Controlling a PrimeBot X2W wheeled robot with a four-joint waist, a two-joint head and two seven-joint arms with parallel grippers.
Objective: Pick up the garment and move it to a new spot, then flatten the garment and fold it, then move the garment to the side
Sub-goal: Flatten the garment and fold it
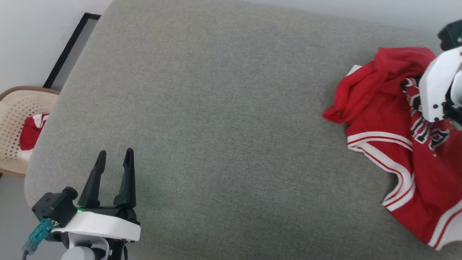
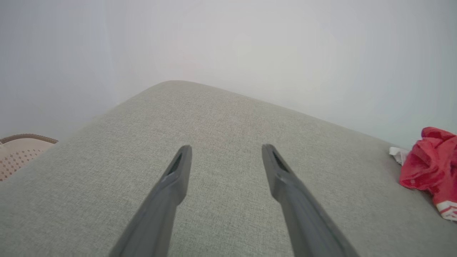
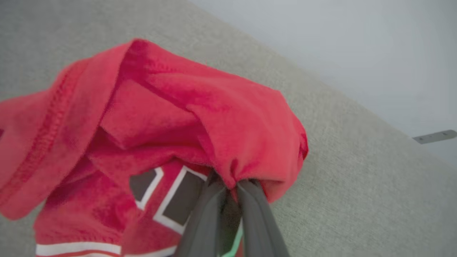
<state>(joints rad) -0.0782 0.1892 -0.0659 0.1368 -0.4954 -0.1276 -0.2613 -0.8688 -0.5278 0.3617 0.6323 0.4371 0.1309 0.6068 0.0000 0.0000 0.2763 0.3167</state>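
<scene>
One red jersey garment (image 1: 375, 122), a soft knit with red-and-white striped trim and black numerals edged in white, lies crumpled at the right end of one broad grey woven cushion (image 1: 216, 108) with rounded corners. Two grippers are at work, each with two long, dark, tapered fingers. The right gripper (image 3: 230, 184) has its fingers pinched together on a puckered bunch of the red cloth, close by the numerals. The left gripper (image 1: 115, 155) stands with its fingers spread wide and empty over the cushion's near left part, well apart from the garment. Beyond the cushion's left edge sits one beige perforated basket (image 1: 14, 112) with a brown rim, and one red-and-white cloth (image 1: 30, 130) lies inside it.
</scene>
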